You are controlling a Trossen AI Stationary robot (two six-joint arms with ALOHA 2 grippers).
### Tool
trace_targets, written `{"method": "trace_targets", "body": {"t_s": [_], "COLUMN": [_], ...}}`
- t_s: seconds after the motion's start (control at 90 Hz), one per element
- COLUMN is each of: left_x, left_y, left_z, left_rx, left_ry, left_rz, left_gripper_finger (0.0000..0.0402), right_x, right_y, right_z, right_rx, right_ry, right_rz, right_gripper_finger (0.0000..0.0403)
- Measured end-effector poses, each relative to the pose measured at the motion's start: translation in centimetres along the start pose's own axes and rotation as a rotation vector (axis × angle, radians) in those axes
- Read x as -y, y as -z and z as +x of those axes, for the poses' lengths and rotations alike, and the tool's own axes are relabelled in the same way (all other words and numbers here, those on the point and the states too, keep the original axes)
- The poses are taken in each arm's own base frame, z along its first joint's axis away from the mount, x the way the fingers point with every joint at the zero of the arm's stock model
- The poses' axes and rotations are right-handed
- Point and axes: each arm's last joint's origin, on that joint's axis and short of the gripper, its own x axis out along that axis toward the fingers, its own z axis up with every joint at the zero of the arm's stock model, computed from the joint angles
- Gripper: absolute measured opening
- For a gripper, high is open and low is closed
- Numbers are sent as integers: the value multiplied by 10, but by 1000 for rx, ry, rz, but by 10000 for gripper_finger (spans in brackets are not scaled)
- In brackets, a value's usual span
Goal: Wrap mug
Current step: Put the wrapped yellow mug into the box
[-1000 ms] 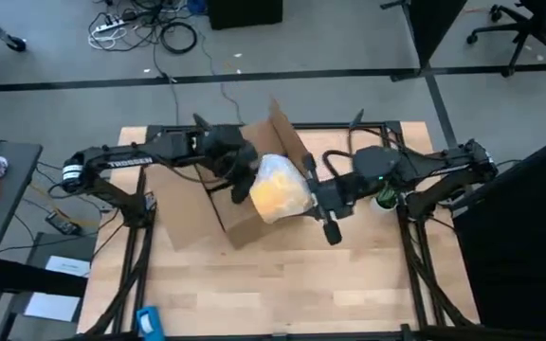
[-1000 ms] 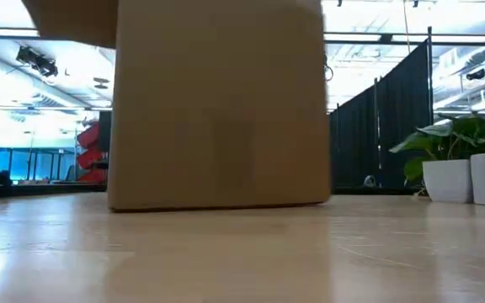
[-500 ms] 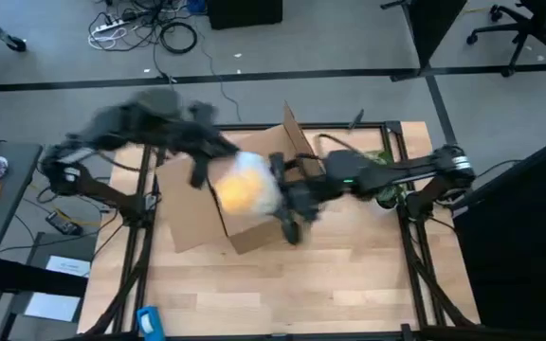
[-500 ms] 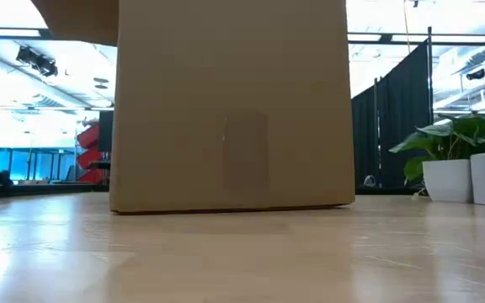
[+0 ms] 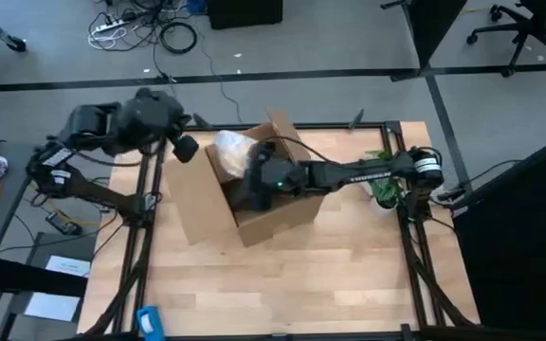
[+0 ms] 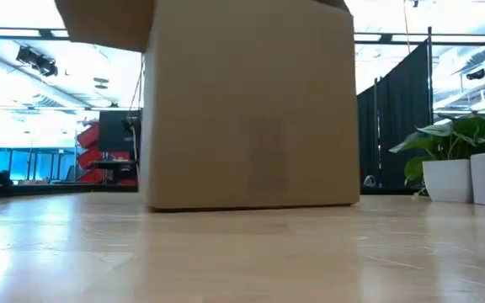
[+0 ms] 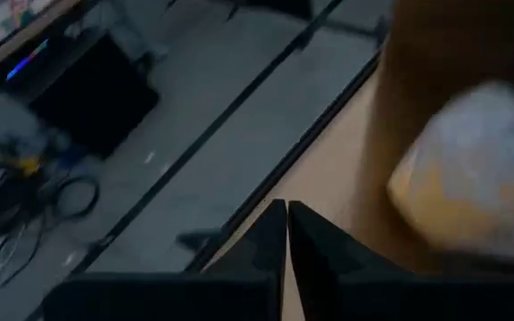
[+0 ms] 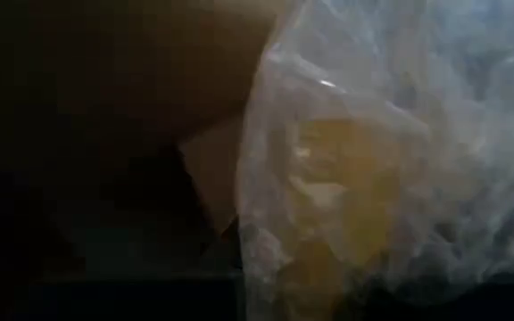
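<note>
Small yellow-orange mug (image 8: pixel 337 192), already bundled in crinkly clear plastic sheet (image 5: pixel 232 150), sits inside the open brown cardboard box (image 5: pixel 254 213), centre frame. Right claw (image 5: pixel 257 187) reaches into the box; finger state unreadable. Left claw (image 7: pixel 286 234), upper left, pressed together, empty. Wrapping looks nearly finished.

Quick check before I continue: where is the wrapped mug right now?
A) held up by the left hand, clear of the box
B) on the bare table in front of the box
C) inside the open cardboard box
C: the plastic-wrapped mug sits inside the open cardboard box, with the right hand reaching in beside it, while the left hand is back outside the box.
</note>
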Motion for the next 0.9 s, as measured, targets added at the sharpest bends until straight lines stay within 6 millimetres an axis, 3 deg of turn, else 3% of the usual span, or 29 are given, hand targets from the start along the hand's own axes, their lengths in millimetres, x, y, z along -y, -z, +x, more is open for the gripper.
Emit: {"method": "trace_targets", "body": {"t_s": [0.133, 0.333, 0.456, 0.711, 0.9], "left_x": [14, 44, 58, 65, 64], "left_y": [14, 40, 55, 68, 66], "left_z": [29, 73, 93, 104, 99], "left_rx": [-90, -180, -218, -255, -245], "left_ry": [-21, 77, 158, 213, 229], "left_rz": [40, 73, 75, 56, 51], "left_gripper_finger": [0, 0, 0, 0, 0], "right_x": [3, 3, 3, -2, 4], "right_y": [13, 36, 43, 41, 27], "right_z": [-7, -8, -10, -14, -46], "right_rx": [-148, -318, -403, -396, -323], "right_ry": [-44, -446, -511, -517, -461], "right_rz": [6, 187, 248, 231, 200], "right_gripper_finger": [31, 31, 36, 169, 264]}}
